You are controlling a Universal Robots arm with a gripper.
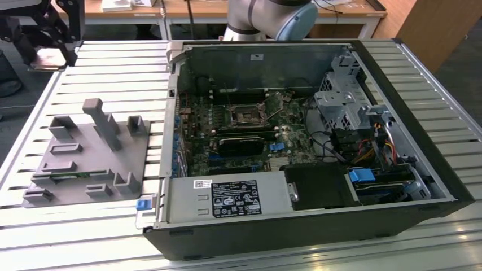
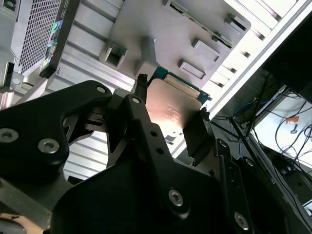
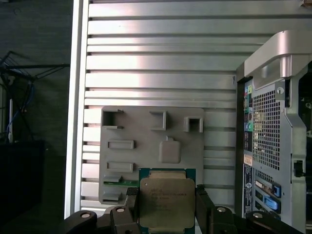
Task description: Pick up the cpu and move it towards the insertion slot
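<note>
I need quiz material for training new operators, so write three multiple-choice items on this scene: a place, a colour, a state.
1. Where is the insertion slot?
A. On the table slats.
B. On the motherboard inside the open computer case.
C. On the floor.

2. What colour is the fixture plate?
A. Red.
B. Yellow.
C. Grey.

3. What state is the gripper in?
A. Shut on the cpu.
B. Open and empty.
C. Shut on a cable.

Answers:
1 B, the exterior view shows the metal-framed socket on the board.
2 C, it is grey in both wrist views.
3 A, its fingers clamp the chip's opposite edges in the first wrist view.
</note>
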